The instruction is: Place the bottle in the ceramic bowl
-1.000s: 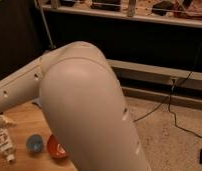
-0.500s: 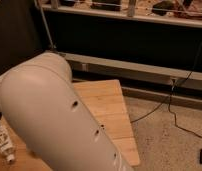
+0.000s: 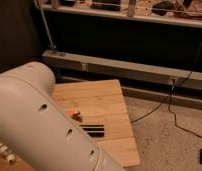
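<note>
My white arm (image 3: 39, 120) fills the lower left of the camera view and covers most of the near table. The gripper is not in view. A small whitish object (image 3: 5, 153) peeks out at the left edge below the arm. It looks like part of the bottle, lying on the wooden table (image 3: 101, 97). The red-brown ceramic bowl is hidden behind the arm.
A small orange item (image 3: 74, 115) and a black bar-shaped object (image 3: 92, 129) lie on the table's right half. The table's right edge drops to a speckled floor (image 3: 169, 145) with a black cable (image 3: 181, 110). A dark cabinet with a metal rail stands behind.
The arm has swung down and to the left, uncovering more of the table with the orange item and black bar. The two bowls seen a second ago are now covered.
</note>
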